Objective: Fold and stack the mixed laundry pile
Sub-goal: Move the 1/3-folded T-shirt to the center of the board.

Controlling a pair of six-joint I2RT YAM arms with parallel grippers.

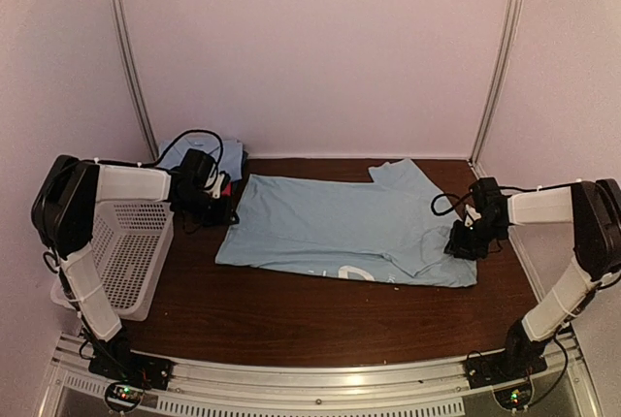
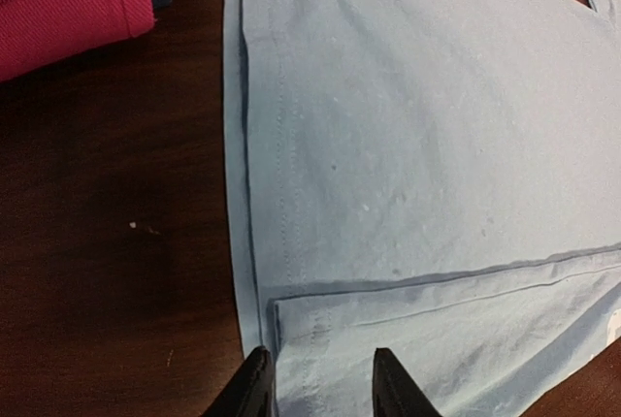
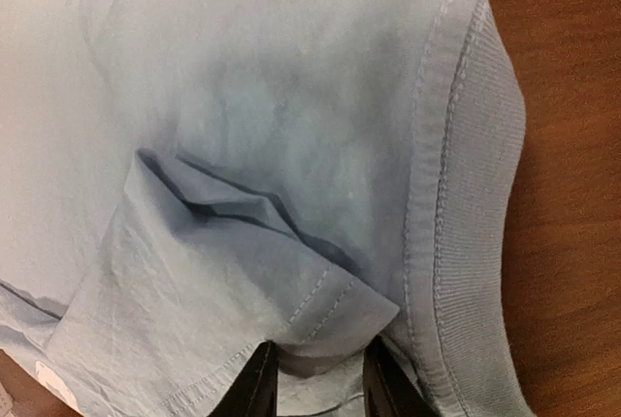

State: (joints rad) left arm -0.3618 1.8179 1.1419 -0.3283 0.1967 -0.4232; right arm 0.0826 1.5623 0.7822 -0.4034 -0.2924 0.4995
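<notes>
From above, the light blue shirt (image 1: 340, 228) lies spread flat across the middle of the dark worktop (image 1: 320, 325). Its near long edge is turned over, so a strip of white print shows, and one sleeve juts toward the back. The left tool (image 1: 221, 206) sits at its left end and the right tool (image 1: 464, 242) at its right end, probably so both ends can be carried over together for the next fold. A white basket (image 1: 116, 272) stands at the far left, and folded blue garments (image 1: 231, 150) lie behind the left arm. In the left wrist view, the left tool (image 2: 320, 388) has its jaws partly apart, straddling the corner where the folded hem meets the side seam. The cloth lies smooth and flat there, with nothing lifted. A magenta cloth (image 2: 58, 10) lies beside it, apart from the shirt. In the right wrist view, the right tool (image 3: 315, 383) is partly open around a creased, raised flap beside a ribbed band (image 3: 480, 194). Whether it pinches the flap I cannot tell.
</notes>
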